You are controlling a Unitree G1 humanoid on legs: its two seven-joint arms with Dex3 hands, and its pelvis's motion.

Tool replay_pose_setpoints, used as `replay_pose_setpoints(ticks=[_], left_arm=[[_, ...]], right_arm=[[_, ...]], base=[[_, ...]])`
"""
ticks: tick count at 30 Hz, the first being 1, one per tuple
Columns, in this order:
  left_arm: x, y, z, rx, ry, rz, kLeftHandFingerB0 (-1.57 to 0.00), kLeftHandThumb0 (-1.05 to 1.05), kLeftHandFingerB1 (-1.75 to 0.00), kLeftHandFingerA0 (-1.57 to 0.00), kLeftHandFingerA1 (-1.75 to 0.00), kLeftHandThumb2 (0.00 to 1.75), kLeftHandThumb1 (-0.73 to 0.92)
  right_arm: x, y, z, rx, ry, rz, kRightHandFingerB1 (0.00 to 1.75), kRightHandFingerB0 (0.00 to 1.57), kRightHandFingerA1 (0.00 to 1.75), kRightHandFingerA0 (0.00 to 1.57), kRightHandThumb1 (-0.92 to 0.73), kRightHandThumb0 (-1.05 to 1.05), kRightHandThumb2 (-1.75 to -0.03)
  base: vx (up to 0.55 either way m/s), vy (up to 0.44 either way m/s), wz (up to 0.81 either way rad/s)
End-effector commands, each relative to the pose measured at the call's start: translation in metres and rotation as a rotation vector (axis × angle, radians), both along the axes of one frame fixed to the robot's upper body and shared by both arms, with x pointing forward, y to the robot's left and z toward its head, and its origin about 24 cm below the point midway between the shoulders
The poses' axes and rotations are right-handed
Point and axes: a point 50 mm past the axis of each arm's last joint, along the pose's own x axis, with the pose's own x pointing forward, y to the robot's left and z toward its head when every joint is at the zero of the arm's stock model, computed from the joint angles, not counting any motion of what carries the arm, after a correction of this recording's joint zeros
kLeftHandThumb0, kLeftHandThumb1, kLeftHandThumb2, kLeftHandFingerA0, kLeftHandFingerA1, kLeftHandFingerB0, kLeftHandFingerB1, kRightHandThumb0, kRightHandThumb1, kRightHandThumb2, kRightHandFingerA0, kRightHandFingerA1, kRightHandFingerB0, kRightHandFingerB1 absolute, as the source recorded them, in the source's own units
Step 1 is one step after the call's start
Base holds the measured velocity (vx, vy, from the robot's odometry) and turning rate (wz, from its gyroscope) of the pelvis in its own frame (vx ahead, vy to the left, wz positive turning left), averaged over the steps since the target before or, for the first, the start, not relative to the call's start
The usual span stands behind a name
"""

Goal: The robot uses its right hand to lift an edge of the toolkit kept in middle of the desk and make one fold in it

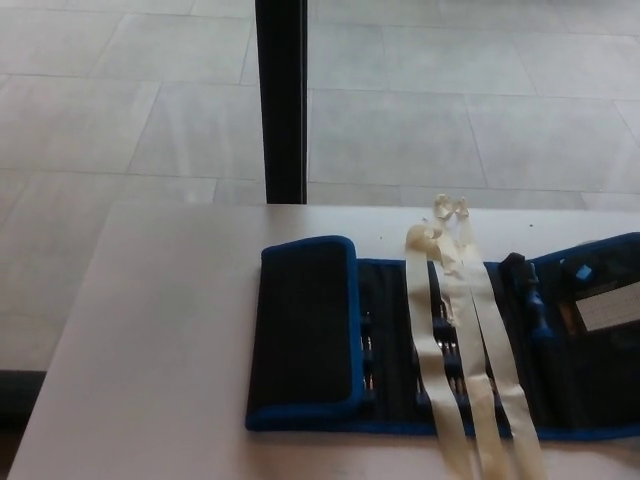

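- Black woven fabric with a bright blue bound edge makes up the long roll-up toolkit you see lying flat on the pale, smooth desk.
- At the toolkit's left end, a rectangular flap with rounded corners lies folded over onto the body, its blue trim forming a raised lip along its right side.
- Just right of that flap, you can make out dark tools seated in the toolkit's pockets; they are too dim to tell apart.
- Three cream-coloured flat ribbon straps run across the toolkit from its far edge to its near edge, crumpled and knotted together at the far end, and cut off by the bottom of the frame.
- Towards the toolkit's right end, a pale rectangular label sits on a raised blue-edged section, and the frame's right edge cuts this part off.
- Beyond the toolkit, a black upright post rises from behind the desk's far edge, against grey floor tiles.
- Neither robot hand shows for you here, so you cannot tell anything about the fingers.
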Motion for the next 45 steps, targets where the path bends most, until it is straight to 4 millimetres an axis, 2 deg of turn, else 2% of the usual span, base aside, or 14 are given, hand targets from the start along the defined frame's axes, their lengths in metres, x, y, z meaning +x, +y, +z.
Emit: replay_pose_setpoints(ticks=[1, 2, 5, 11, 12, 19, 22, 23, 24, 26, 30, 32, 33, 45], left_arm=[[-0.001, 0.006, 0.004, 0.017, -0.006, 0.003, -0.28, -0.93, -0.38, -0.39, -0.54, 0.8, 0.92], [0.0, 0.006, 0.004, 0.019, -0.006, 0.009, -0.27, -0.93, -0.38, -0.39, -0.54, 0.81, 0.92], [0.001, 0.005, 0.003, 0.01, -0.013, -0.005, -0.26, -0.96, -0.39, -0.38, -0.56, 0.82, 0.92], [0.002, 0.003, 0.004, 0.012, -0.018, -0.004, -0.26, -0.94, -0.39, -0.38, -0.54, 0.83, 0.92], [0.003, 0.003, 0.004, 0.013, -0.014, -0.004, -0.27, -0.95, -0.39, -0.39, -0.54, 0.83, 0.92], [0.006, 0.006, 0.004, 0.017, -0.012, 0.029, -0.3, -0.92, -0.4, -0.43, -0.54, 0.84, 0.92], [0.006, 0.006, 0.005, 0.023, -0.003, 0.033, -0.31, -0.94, -0.4, -0.44, -0.53, 0.86, 0.91], [0.006, 0.006, 0.005, 0.022, -0.004, 0.026, -0.27, -0.94, -0.39, -0.4, -0.52, 0.86, 0.92], [0.005, 0.006, 0.005, 0.021, -0.008, 0.011, -0.25, -0.94, -0.39, -0.39, -0.52, 0.86, 0.92], [0.004, 0.006, 0.006, 0.023, -0.012, 0.006, -0.25, -0.94, -0.39, -0.39, -0.52, 0.86, 0.92], [0.003, 0.008, 0.004, 0.019, 0.008, 0.016, -0.29, -0.9, -0.36, -0.4, -0.49, 0.83, 0.92], [0.002, 0.007, 0.003, 0.018, 0.009, 0.017, -0.29, -0.9, -0.36, -0.4, -0.49, 0.83, 0.92], [0.003, 0.007, 0.004, 0.022, 0.001, 0.027, -0.28, -0.93, -0.39, -0.41, -0.51, 0.84, 0.92], [0.003, 0.007, 0.007, 0.032, 0.004, 0.019, -0.29, -0.94, -0.39, -0.42, -0.52, 0.85, 0.91]], right_arm=[[0.0, -0.014, 0.025, -0.061, -0.084, -0.009, 0.48, 0.17, 0.56, 0.29, -0.69, -0.76, -1.04], [0.0, -0.013, 0.026, -0.058, -0.09, -0.013, 0.38, 0.23, 0.48, 0.34, -0.87, -0.76, -0.66], [-0.003, -0.011, 0.021, -0.062, -0.075, -0.004, 0.48, 0.15, 0.57, 0.29, -0.7, -0.77, -1.04], [-0.008, -0.002, -0.004, -0.041, 0.03, 0.113, 0.46, 0.15, 0.52, 0.22, -0.71, -0.76, -0.99], [-0.009, -0.001, -0.005, -0.045, 0.044, 0.12, 0.34, 0.2, 0.44, 0.28, -0.9, -0.72, -0.67], [-0.04, -0.023, -0.036, -0.096, 0.278, 0.155, 0.48, 0.19, 0.55, 0.26, -0.71, -0.75, -1.0], [-0.049, -0.031, -0.042, -0.1, 0.317, 0.157, 0.41, 0.25, 0.49, 0.31, -0.88, -0.76, -0.67], [-0.052, -0.033, -0.044, -0.1, 0.33, 0.15, 0.48, 0.15, 0.62, 0.37, -0.66, -0.73, -1.09], [-0.057, -0.036, -0.047, -0.098, 0.35, 0.139, 0.42, 0.31, 0.51, 0.38, -0.85, -0.81, -0.65], [-0.058, -0.036, -0.049, -0.095, 0.351, 0.142, 0.42, 0.31, 0.51, 0.38, -0.85, -0.81, -0.65], [-0.053, -0.024, -0.053, -0.082, 0.358, 0.187, 0.54, 0.31, 0.63, 0.4, -0.66, -0.77, -1.06], [-0.053, -0.023, -0.053, -0.08, 0.358, 0.191, 0.54, 0.31, 0.63, 0.4, -0.66, -0.77, -1.06], [-0.045, -0.008, -0.052, -0.094, 0.352, 0.251, 0.43, 0.4, 0.55, 0.46, -0.84, -0.75, -0.65], [-0.018, 0.042, -0.038, -0.123, 0.317, 0.489, 0.44, 0.33, 0.54, 0.43, -0.88, -0.7, -0.66]], base=[[0.0, 0.0, 0.0], [0.0, 0.0, 0.0], [0.0, 0.0, 0.0], [0.0, 0.0, 0.0], [0.0, 0.0, 0.0], [0.0, 0.0, 0.0], [0.0, 0.0, 0.0], [0.0, 0.0, 0.0], [0.0, 0.0, 0.0], [0.0, 0.0, 0.0], [0.0, 0.0, 0.0], [0.0, 0.0, 0.0], [0.0, 0.0, 0.0], [0.0, 0.0, 0.01]])
